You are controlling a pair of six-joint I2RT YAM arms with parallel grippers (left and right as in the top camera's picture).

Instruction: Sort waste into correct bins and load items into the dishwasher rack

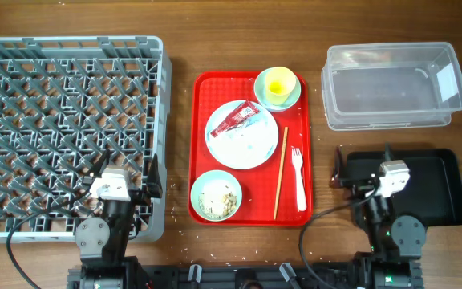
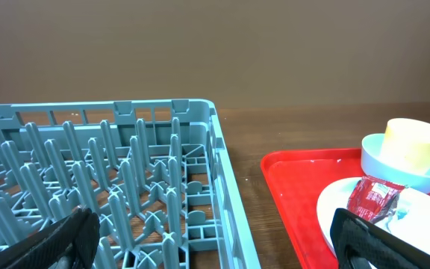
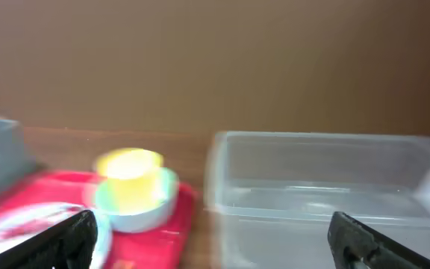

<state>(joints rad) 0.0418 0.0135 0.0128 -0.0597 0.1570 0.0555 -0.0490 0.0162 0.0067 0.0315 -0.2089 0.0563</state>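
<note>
The red sachet wrapper (image 1: 234,120) lies on the pale plate (image 1: 242,134) on the red tray (image 1: 205,144). A yellow cup (image 1: 279,82) sits in a pale bowl (image 1: 277,88) at the tray's back. A second bowl (image 1: 216,195) holds rice scraps. The chopstick (image 1: 280,172) and white fork (image 1: 298,178) lie at the tray's right. The grey rack (image 1: 62,128) is at left, the clear tub (image 1: 391,84) at back right, the black tray (image 1: 431,186) at front right. My left gripper (image 2: 213,237) is open over the rack's corner. My right gripper (image 3: 215,237) is open, empty.
In the left wrist view the rack's rim (image 2: 222,179) runs between the fingers, with the red tray's edge (image 2: 290,194), the wrapper (image 2: 372,200) and the cup (image 2: 416,146) at right. The right wrist view is blurred and shows the tub (image 3: 327,187) and cup (image 3: 129,175).
</note>
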